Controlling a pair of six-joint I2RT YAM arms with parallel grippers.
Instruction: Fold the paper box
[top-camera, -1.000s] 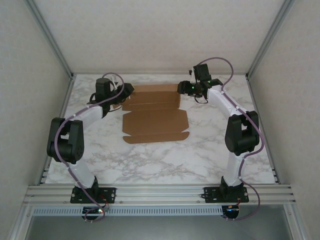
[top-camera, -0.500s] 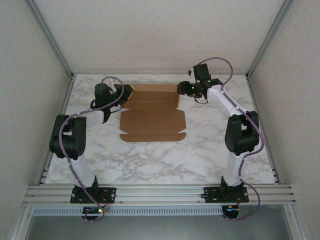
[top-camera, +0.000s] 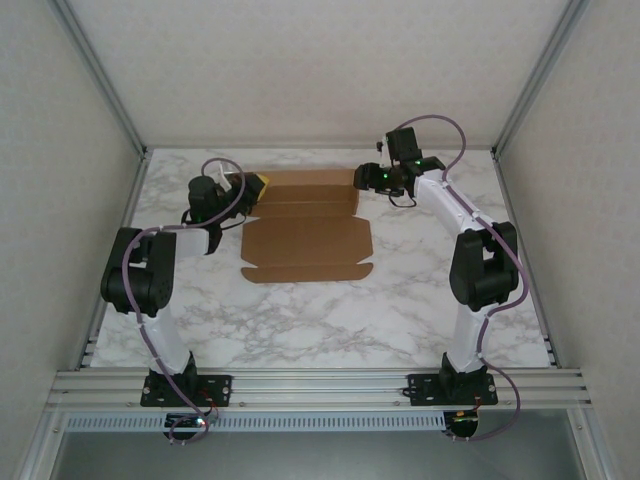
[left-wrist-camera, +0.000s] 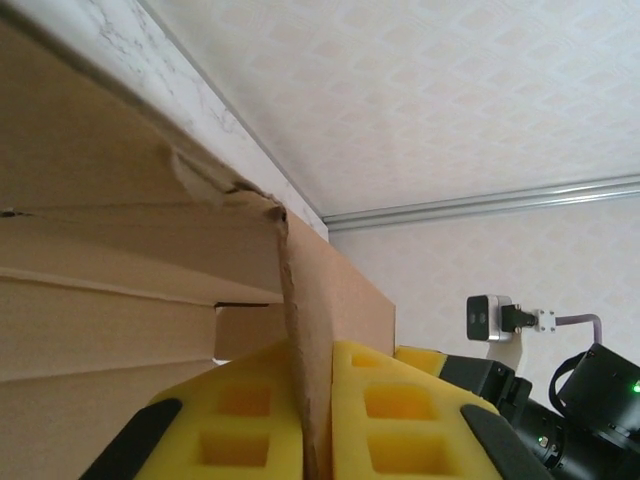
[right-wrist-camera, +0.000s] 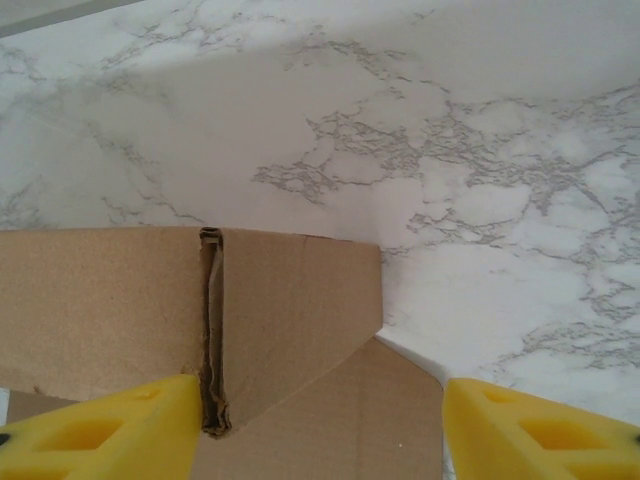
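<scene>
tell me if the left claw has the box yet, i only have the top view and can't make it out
Observer: Yes. The left wrist view shows the left claw shut on a raised flap of the box.
Operator: right claw gripping too
Observer: No. In its wrist view the right claw is open, pads either side of a box corner.
Operator: any damage
Observer: The flap's top end looks crumpled in the left wrist view.

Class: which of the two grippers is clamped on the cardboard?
The left gripper: its yellow pads pinch a flap of the paper box. The right gripper stands open over the cardboard.
</scene>
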